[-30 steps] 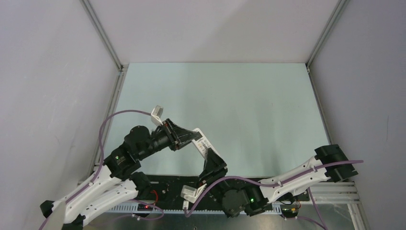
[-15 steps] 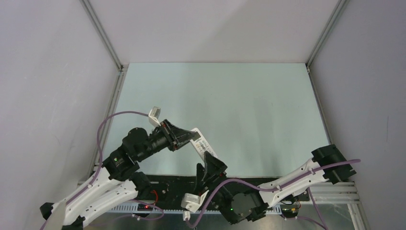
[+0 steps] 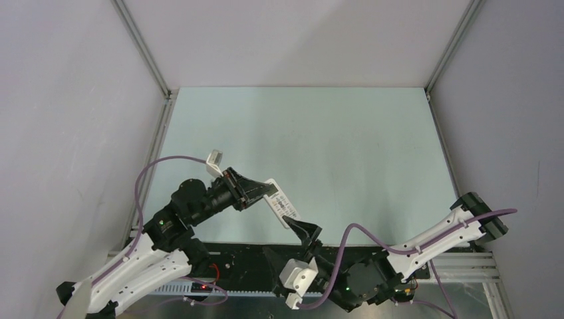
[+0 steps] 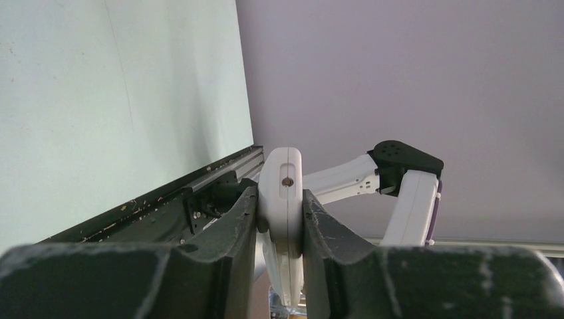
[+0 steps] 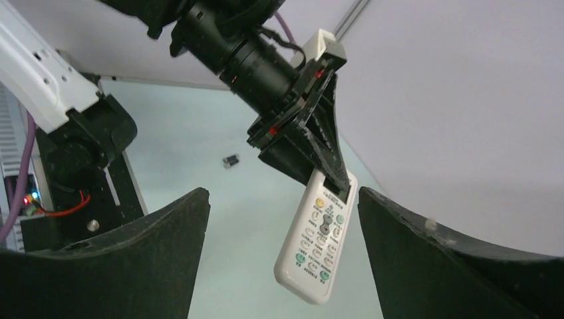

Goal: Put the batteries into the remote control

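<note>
Top cam overhead; wrist cams close, share remote [image 5: 318, 249].

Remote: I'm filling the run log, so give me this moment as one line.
left jaws: shut on remote, held off table | right jaws: open, clear of remote | battery: lying on table

Pale green table [image 3: 332, 146] between plain grey walls [image 3: 299, 40].

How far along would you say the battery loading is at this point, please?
Done: the left gripper is shut on the remote control, holding it by one end above the table. In hand: nothing; the right gripper stands open and empty near the remote. Left: one battery lies loose on the table, not yet loaded. Whether any cell already sits inside the remote cannot be seen.
</note>
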`<state>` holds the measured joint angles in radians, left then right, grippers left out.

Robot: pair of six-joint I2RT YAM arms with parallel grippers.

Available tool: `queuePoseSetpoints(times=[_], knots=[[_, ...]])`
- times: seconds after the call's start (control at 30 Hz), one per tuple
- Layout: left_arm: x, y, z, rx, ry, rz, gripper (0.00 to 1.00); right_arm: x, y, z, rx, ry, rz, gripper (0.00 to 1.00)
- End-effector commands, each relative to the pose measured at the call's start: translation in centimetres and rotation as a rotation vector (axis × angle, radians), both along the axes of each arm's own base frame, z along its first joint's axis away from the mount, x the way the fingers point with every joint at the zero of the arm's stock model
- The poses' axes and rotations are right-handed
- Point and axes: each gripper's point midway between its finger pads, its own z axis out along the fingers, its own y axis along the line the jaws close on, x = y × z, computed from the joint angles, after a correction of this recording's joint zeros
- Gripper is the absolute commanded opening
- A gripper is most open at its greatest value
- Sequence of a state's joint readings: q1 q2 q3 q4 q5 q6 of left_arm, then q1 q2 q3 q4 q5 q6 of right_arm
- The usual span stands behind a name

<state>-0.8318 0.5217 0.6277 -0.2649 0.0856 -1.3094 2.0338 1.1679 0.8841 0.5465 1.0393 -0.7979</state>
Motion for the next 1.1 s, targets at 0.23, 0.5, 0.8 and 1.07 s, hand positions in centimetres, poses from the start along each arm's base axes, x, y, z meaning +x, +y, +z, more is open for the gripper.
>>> queuePoseSetpoints(times=[0.23,0.5,0.8,1.07], knots=[[0.1,-1.4,0.6,-0.044,0.079,-0.033,0.0,3.2,-0.2,-5.7,-0.412,-0.207,-0.206,0.83],[-0.2,-1.1,0.8,-0.059,0.075,-0.03,0.0,6.8,-0.4,-6.3,-0.581,-0.341,-0.337,0.73],[-0.4,-0.9,0.6,-0.068,0.081,-0.031,0.0,7.9,-1.7,-6.8,-0.62,-0.325,-0.365,0.37],[-0.5,-0.8,1.3,-0.07,0.052,-0.033,0.0,8.4,-2.1,-7.0,-0.579,-0.27,-0.386,0.06]])
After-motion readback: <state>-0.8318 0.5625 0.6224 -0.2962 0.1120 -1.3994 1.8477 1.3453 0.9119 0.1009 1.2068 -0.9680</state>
